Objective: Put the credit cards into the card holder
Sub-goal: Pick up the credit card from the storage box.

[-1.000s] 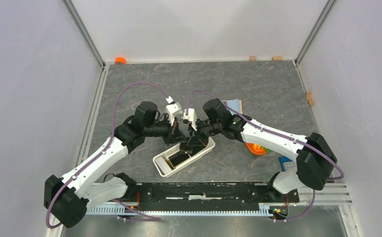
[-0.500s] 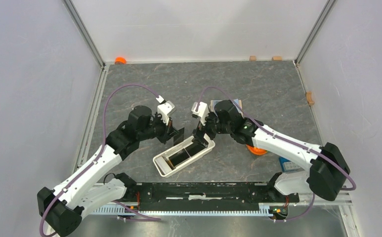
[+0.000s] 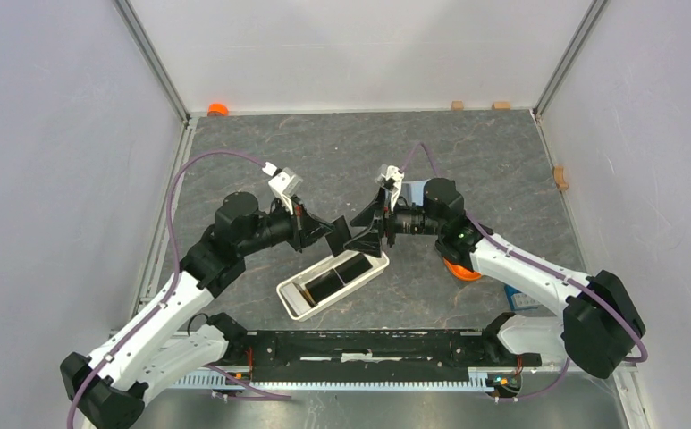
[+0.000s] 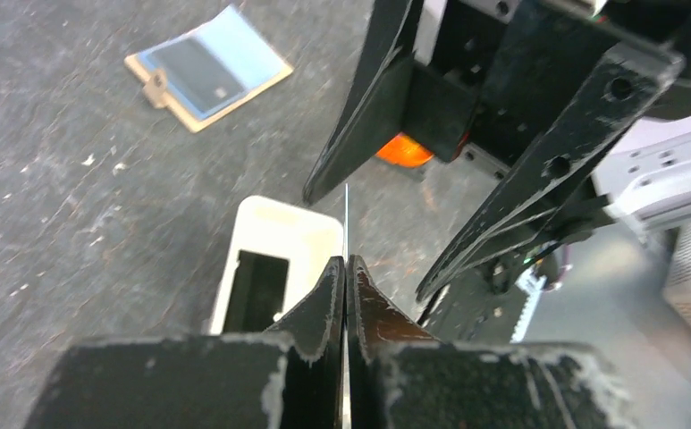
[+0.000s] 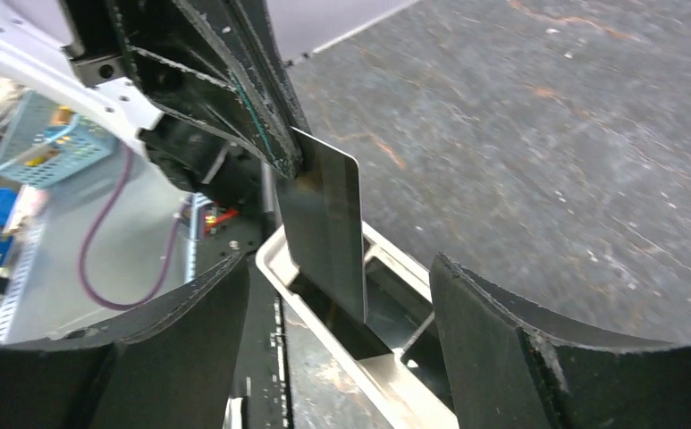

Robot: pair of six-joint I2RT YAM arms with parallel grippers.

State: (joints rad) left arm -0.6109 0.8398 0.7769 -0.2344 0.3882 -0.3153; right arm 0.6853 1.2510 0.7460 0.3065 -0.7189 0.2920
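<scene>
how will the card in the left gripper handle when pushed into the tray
Probably stiff: the card juts straight from the left gripper without sagging. Likely light, as a pinch at one end holds it. Thin and smooth-looking, it may pivot if it catches the tray rim.

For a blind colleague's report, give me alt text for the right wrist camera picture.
The left gripper pinches a black credit card upright over the white card holder. The right gripper stands open in the foreground, a finger either side of it.
</scene>
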